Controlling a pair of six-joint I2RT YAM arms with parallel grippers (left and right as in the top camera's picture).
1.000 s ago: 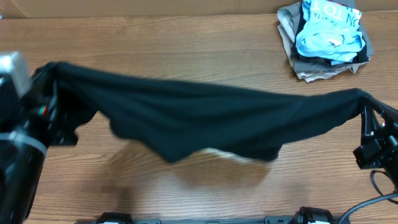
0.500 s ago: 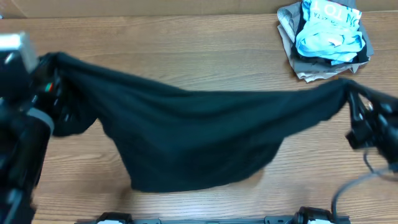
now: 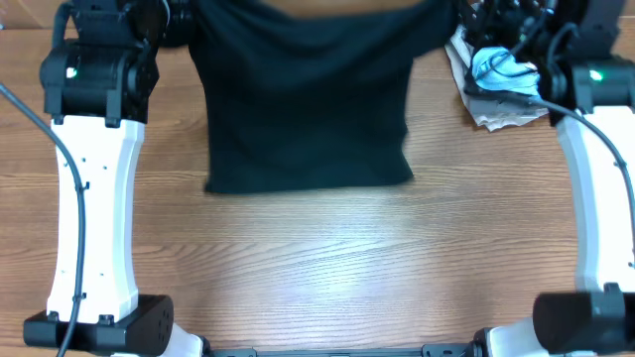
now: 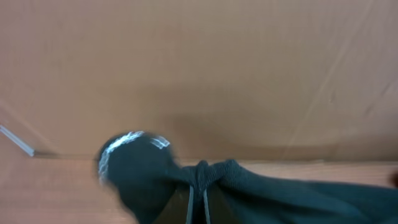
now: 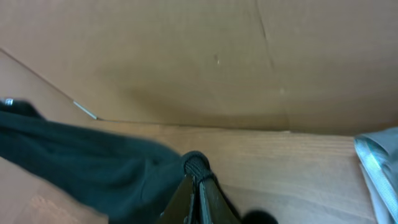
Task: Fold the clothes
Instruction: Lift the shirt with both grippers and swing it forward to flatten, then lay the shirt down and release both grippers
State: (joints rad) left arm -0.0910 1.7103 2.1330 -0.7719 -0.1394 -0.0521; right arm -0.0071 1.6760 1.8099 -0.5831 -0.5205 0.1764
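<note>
The left tool (image 4: 197, 190) is pinched tight, its two thin fingers pressed together on a puckered fold of the plain black short-sleeved T-shirt of thin soft cloth (image 4: 280, 193). From that fold the cloth runs off to the right of the left wrist view, and a blurred dark bunch of it with a pale gleam sits just to the left (too smeared to say what part of the shirt it is). The right tool (image 5: 194, 186) is likewise closed hard on a small knot of the same shirt, and here the cloth trails away to the left. Behind both tools stands a brown cardboard wall (image 5: 186, 56), with a strip of wood-grain tabletop (image 3: 327, 268) below it. From overhead, both tools are at the far edge of the tabletop with the shirt's upper edge stretched between them. The body of the shirt reaches down toward the near side and hangs in the air above the wood, its hem running almost straight across. The left white arm (image 3: 94, 198) and the right white arm (image 3: 595, 198) flank it, well apart. Just beside the shirt's right edge, a light blue garment (image 3: 496, 69) lies crumpled on top of a grey-tan garment (image 3: 506, 111).
</note>
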